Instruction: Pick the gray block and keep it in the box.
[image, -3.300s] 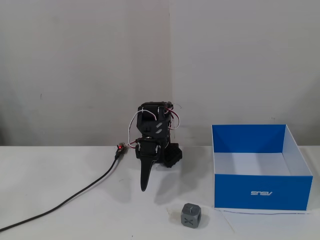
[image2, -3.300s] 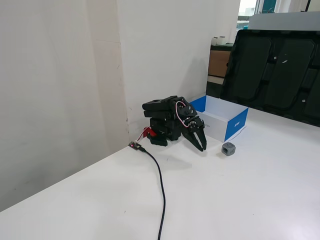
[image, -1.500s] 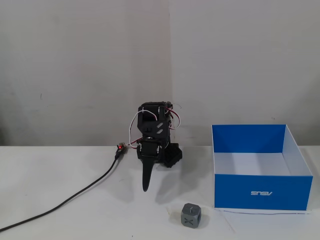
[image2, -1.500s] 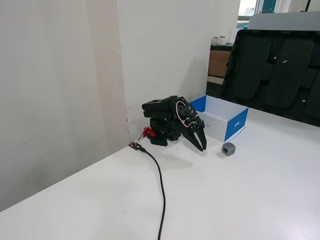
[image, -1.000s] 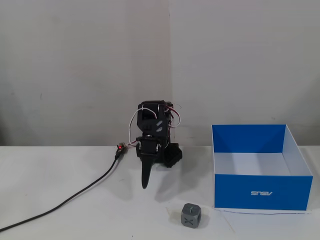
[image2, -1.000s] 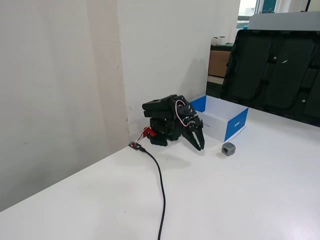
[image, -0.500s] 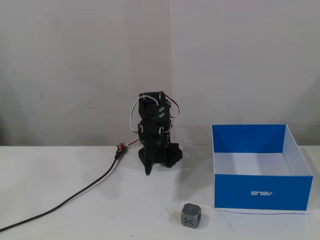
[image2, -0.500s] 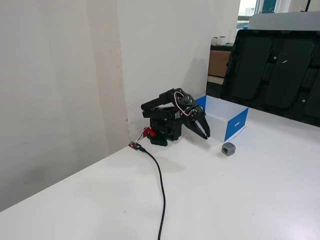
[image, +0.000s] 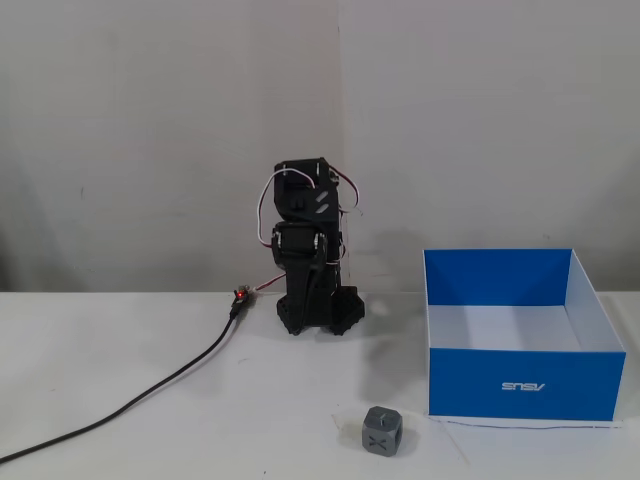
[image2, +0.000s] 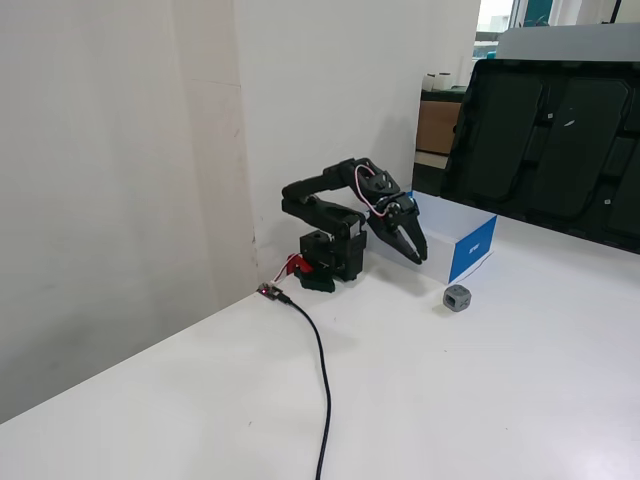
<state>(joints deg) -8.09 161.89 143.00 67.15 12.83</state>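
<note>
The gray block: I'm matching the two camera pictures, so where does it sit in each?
A fixed view: the gray block sits bottom centre, just left of the box front corner.
Another fixed view: the gray block sits right of centre, below the box.
Shared landmark: the blue box.

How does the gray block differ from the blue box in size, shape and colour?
The gray block is far smaller than the box. The block is a closed cube marked with an X; the box is shallow and open on top. The block is gray all over; the box is blue and white. Both rest on the white table, close together.
</note>
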